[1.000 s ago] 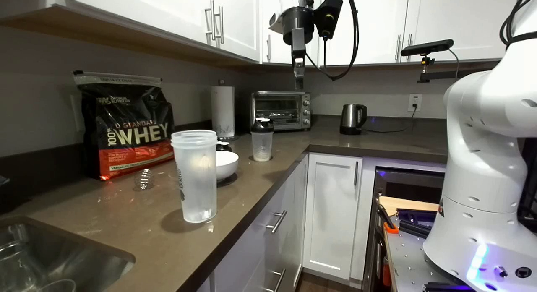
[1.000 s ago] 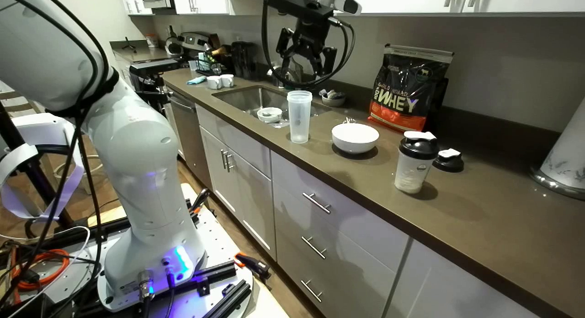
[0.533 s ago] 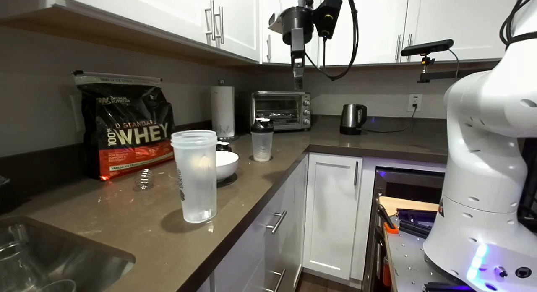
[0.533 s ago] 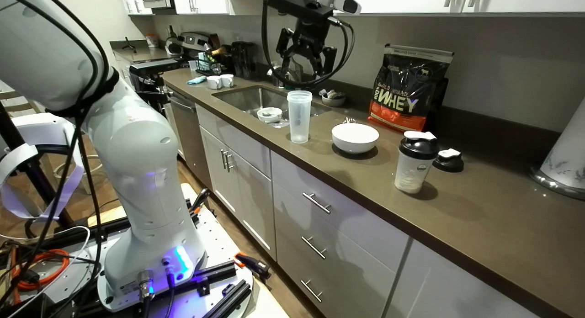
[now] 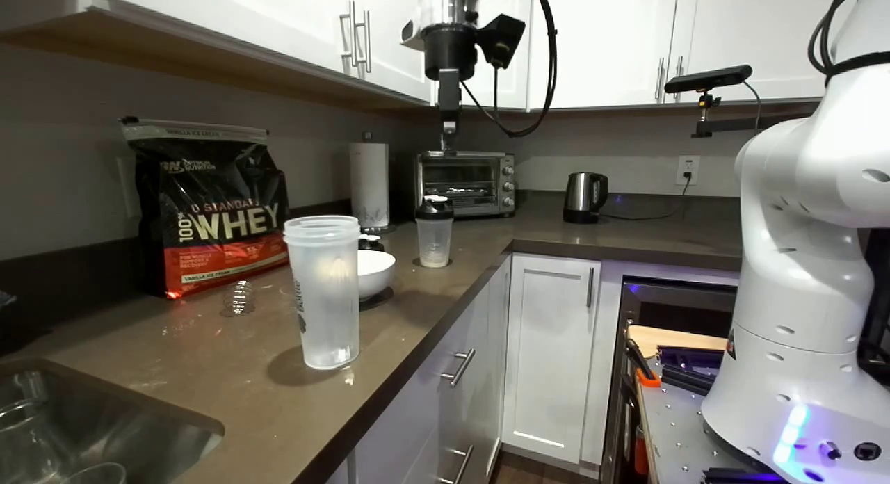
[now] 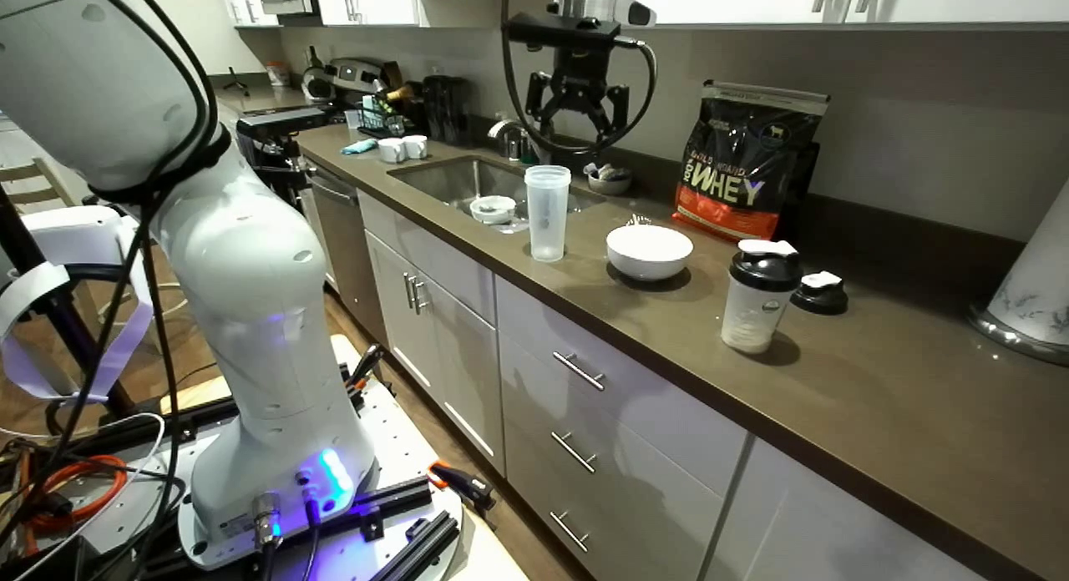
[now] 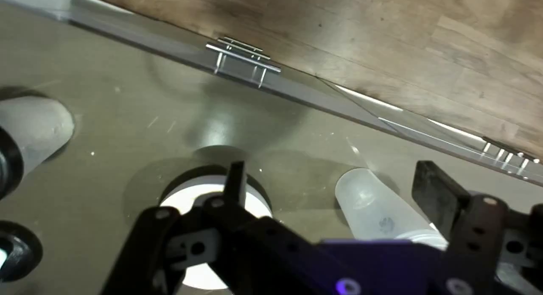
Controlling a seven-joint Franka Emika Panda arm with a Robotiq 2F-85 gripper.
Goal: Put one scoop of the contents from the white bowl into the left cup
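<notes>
The gripper (image 7: 333,180) hangs over the counter (image 6: 877,389), 2 fingers (image 7: 437,197) apart. The tall cup (image 6: 547,218) stands closer to the front edge than the white bowl (image 6: 649,262).

Low white bowl (image 6: 649,254) sits near the tall, upright, frosted tumbler (image 6: 548,222)

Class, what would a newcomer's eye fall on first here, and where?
Probably the big black-and-red whey bag, standing at the back of the counter. Next, the white robot arm, blue light glowing on its base, its open gripper hanging above the counter. Then the white bowl beside the tall frosted cup.
</notes>
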